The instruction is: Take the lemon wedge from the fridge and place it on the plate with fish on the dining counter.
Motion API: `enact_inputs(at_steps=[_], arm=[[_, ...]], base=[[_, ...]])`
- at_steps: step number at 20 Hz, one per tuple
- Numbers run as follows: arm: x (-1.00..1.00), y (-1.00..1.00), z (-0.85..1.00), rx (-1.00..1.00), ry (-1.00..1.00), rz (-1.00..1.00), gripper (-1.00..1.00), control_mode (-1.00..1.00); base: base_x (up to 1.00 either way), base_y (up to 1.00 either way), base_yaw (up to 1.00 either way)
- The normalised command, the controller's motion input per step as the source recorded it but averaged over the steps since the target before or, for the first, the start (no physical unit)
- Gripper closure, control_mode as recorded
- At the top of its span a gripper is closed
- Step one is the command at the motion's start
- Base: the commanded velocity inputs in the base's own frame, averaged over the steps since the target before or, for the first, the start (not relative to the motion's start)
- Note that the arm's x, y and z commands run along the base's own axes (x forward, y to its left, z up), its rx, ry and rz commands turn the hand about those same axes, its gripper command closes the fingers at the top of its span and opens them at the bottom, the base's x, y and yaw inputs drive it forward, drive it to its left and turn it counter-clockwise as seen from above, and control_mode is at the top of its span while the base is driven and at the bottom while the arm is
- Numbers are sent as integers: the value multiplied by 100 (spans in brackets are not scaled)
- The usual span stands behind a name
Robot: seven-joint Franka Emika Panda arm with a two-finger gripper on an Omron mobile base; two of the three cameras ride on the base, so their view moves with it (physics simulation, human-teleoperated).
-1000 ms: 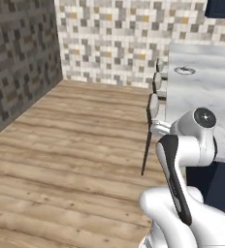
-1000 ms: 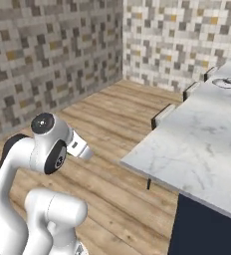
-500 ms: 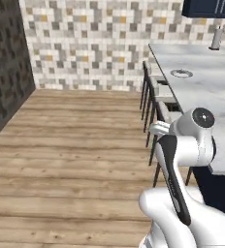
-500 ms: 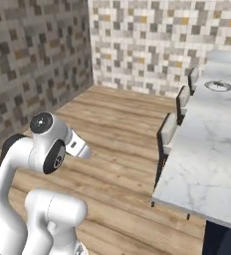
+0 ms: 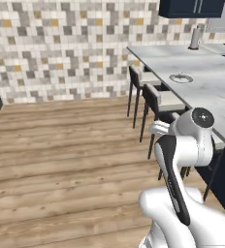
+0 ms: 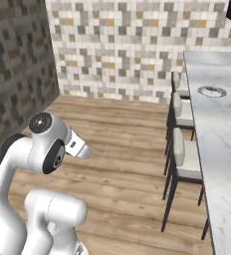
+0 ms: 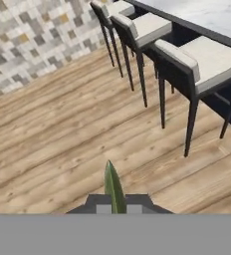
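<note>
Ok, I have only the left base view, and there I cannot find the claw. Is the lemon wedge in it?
Observer: Yes. In the hand view the lemon wedge stands upright between the tips of the shut claw.
Operator: And what does the hand look at?
Observer: At the wooden floor, with three stools in a row along the dining counter.
Operator: What stands at the far left of the room?
Observer: In the right base view, a dark mosaic wall meets the pale tiled wall in a corner.
</note>
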Motion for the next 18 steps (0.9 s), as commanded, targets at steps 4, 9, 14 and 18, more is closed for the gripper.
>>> enact_inputs(at_steps=[4, 9, 14, 18], arm=[[0, 0, 0, 0, 0, 0, 100, 100], [0, 0, 0, 0, 0, 0, 100, 100], [0, 0, 0, 0, 0, 0, 100, 100], [0, 0, 0, 0, 0, 0, 100, 100]], base=[[100, 52, -43], [100, 40, -44], [100, 52, -49], [100, 92, -54]])
